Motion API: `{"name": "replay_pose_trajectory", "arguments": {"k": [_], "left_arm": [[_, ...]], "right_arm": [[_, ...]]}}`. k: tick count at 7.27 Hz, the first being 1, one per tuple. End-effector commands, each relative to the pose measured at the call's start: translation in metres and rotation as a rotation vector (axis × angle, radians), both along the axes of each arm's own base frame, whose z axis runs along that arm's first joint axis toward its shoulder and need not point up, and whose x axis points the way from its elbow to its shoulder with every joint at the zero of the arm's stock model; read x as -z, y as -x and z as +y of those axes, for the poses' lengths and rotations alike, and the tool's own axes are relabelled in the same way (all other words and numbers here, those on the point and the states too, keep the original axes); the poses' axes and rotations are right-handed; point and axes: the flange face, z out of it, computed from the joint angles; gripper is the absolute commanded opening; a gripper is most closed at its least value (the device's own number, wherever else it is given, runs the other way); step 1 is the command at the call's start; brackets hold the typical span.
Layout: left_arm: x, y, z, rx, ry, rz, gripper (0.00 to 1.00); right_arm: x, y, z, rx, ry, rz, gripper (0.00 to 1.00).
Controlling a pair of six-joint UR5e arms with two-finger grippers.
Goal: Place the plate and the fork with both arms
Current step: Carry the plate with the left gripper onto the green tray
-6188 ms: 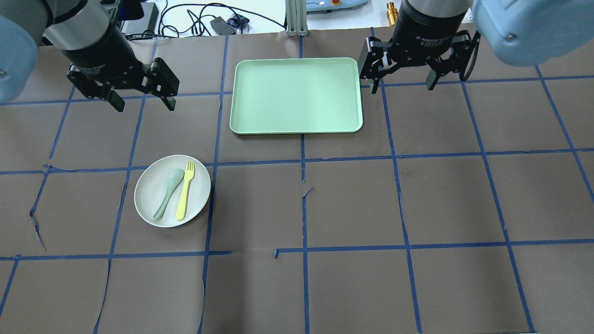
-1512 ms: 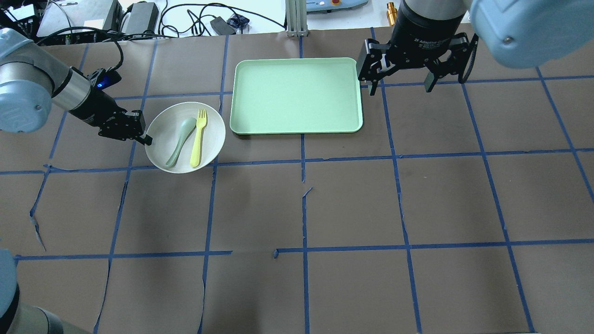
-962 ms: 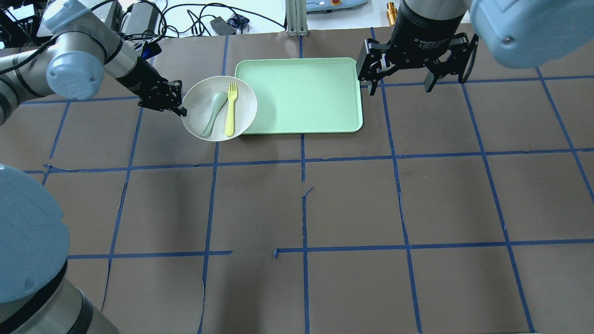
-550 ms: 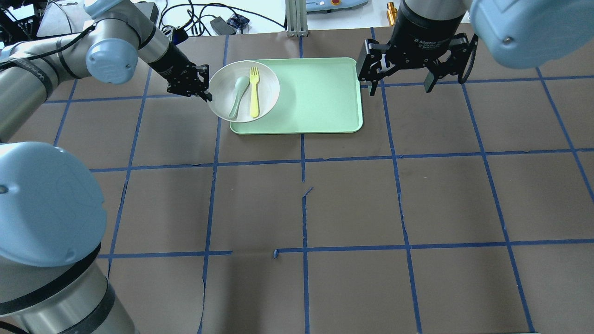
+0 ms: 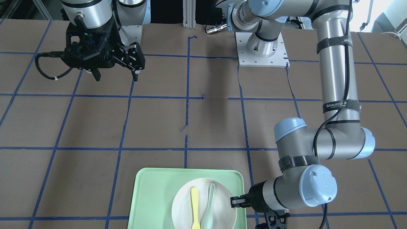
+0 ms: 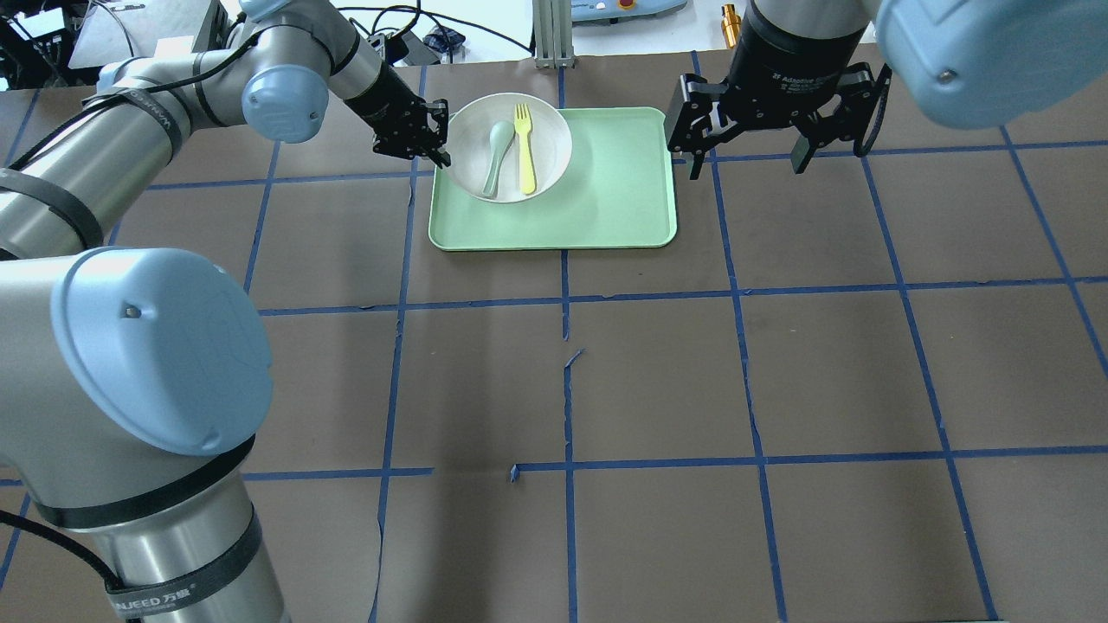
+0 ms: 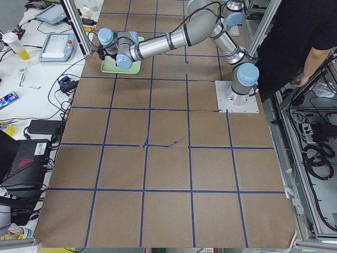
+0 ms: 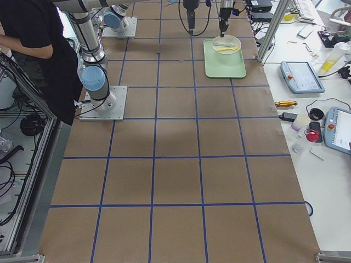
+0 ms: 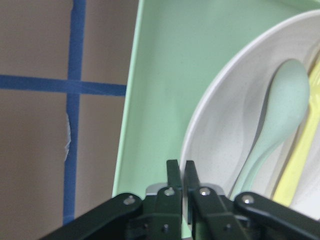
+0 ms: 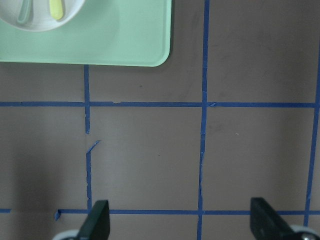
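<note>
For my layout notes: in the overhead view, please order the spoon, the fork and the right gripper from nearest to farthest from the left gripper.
1. spoon, on the plate, toward the left gripper.
2. fork, right of it.
3. right gripper, beyond the tray.

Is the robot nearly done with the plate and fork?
Nearly done, I think. Done: the plate, with the fork and a spoon lying in it, is over the green tray. In hand: the left gripper pinches the plate's rim, and the shadow on the tray suggests it is not set down yet. Left: lower it, let go, and the open right gripper, hovering beside the tray, probably stays still.
</note>
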Motion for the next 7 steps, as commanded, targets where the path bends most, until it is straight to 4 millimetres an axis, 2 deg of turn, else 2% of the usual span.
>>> {"name": "replay_pose_trajectory", "arguments": {"k": [1, 4, 7], "left_arm": [[0.016, 0.026, -0.001, 0.013, -0.021, 0.0, 0.0], [0.032, 0.044, -0.001, 0.01, -0.015, 0.001, 0.0], [0.038, 0.048, -0.001, 0.008, -0.015, 0.001, 0.0]], "right_arm": [[0.0, 0.0, 0.0, 0.0, 0.001, -0.001, 1.0], [0.0, 0.0, 0.0, 0.0, 0.001, -0.001, 1.0], [0.0, 0.0, 0.0, 0.0, 0.001, -0.001, 1.0]]}}
